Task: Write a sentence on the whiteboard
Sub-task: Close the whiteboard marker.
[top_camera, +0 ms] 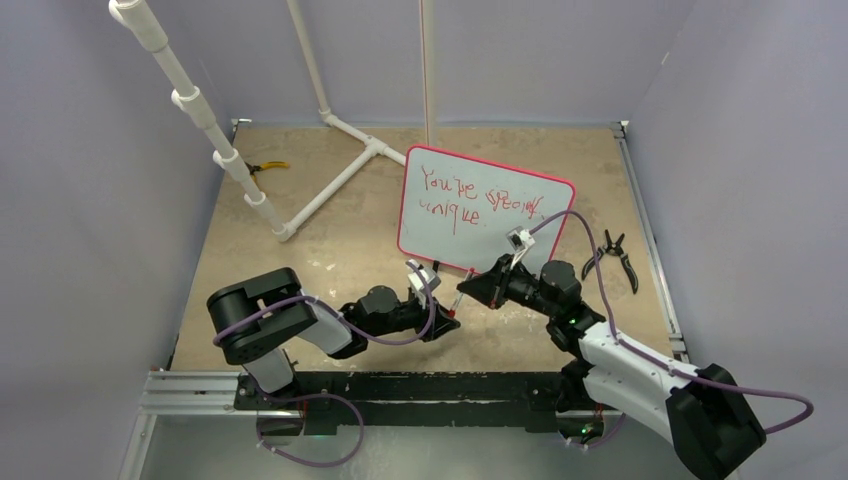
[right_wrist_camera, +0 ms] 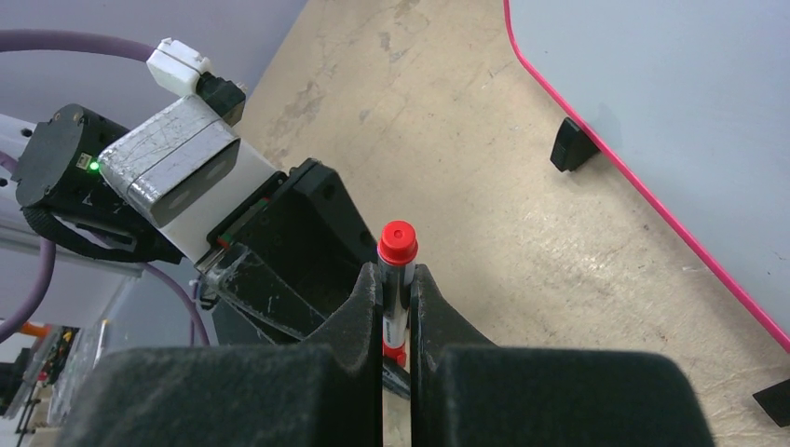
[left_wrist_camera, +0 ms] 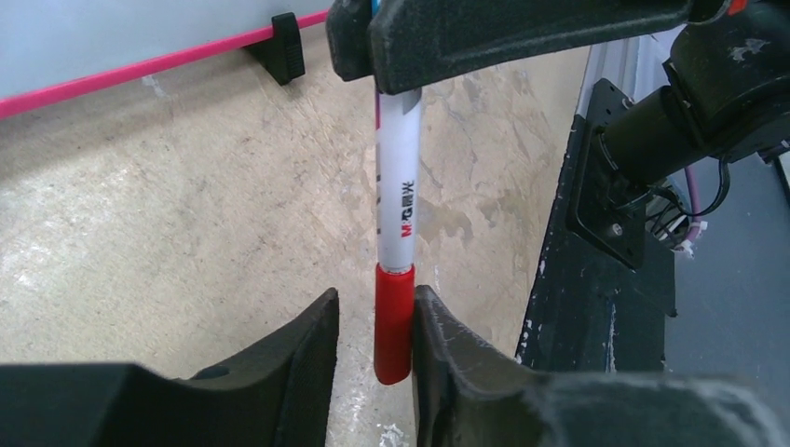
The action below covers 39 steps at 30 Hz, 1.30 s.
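The whiteboard (top_camera: 485, 210), white with a pink-red frame, stands tilted at mid table and carries the sentence (top_camera: 478, 195) in red lettering on two lines. In front of its near edge my right gripper (right_wrist_camera: 396, 272) is shut on the white barrel of a marker (left_wrist_camera: 399, 186). The marker's red cap (left_wrist_camera: 394, 321) hangs between the fingers of my left gripper (left_wrist_camera: 375, 296), which is open. The left gripper's right finger touches the cap, while a gap shows at its left finger. In the top view the two grippers meet at the marker (top_camera: 457, 305).
A white pipe frame (top_camera: 330, 185) lies at the back left, with yellow-handled pliers (top_camera: 268, 167) beside it. Black pliers (top_camera: 620, 255) lie right of the board. One of the board's black feet (left_wrist_camera: 287, 47) rests on the tabletop. The black mounting rail (top_camera: 400, 395) runs along the near edge.
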Each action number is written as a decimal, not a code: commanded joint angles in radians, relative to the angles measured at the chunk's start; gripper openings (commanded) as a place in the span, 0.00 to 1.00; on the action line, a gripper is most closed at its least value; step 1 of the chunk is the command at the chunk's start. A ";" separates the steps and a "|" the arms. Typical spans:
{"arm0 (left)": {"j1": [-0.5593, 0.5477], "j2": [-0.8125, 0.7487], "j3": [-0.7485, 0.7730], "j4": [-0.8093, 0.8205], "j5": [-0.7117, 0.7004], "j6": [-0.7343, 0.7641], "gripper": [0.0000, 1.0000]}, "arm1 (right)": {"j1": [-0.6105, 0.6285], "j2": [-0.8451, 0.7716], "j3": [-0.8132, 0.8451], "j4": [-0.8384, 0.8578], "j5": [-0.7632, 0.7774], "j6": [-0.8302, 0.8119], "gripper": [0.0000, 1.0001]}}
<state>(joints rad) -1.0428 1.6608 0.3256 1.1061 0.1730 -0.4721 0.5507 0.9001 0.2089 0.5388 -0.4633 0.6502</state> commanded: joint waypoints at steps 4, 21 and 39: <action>0.003 0.023 0.019 0.074 0.040 -0.020 0.00 | 0.003 -0.004 0.027 0.011 -0.022 -0.035 0.00; 0.035 -0.062 0.063 0.062 0.139 -0.021 0.00 | 0.017 -0.012 0.024 -0.118 -0.094 -0.111 0.00; 0.105 -0.190 0.155 -0.075 0.369 -0.019 0.00 | 0.053 0.029 0.019 -0.181 -0.214 -0.147 0.00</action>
<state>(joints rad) -0.9585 1.5494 0.3904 0.8745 0.4908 -0.4950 0.5667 0.8886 0.2413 0.4904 -0.5713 0.5716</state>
